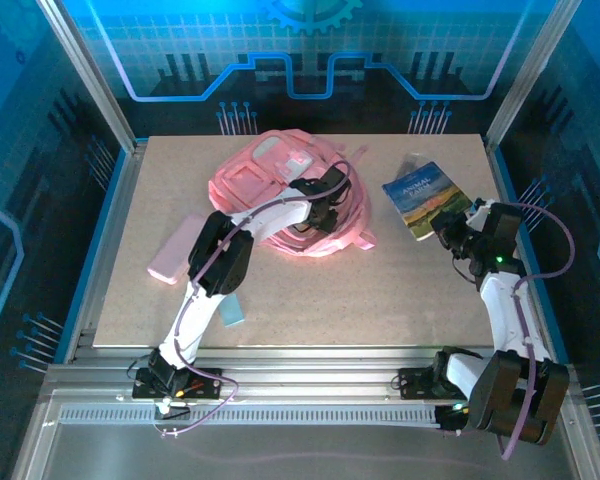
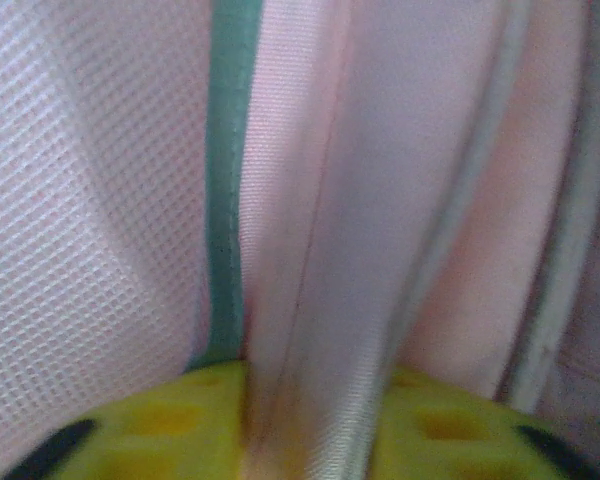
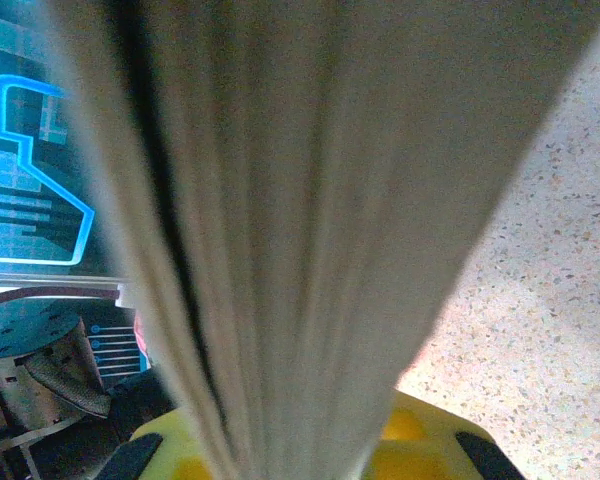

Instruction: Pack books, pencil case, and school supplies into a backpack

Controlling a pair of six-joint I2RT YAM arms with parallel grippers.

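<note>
Backpack (image 1: 265, 180) pinched, left gripper (image 2: 310, 435); book (image 1: 427, 198), right gripper (image 3: 290, 455)

The speckled table (image 1: 380, 290) bears the backpack (image 1: 242, 180), pencil case (image 1: 175, 252) and blue rectangle (image 1: 232, 312).

The book (image 1: 427, 199) with the landscape cover carries a white title across the blue upper band of its front. The letters are small and appear to read "ANIMAL FARM". On the back wall (image 1: 400, 45) stand a blue gear emblem (image 1: 311, 10) and circuit-like line signs.
</note>
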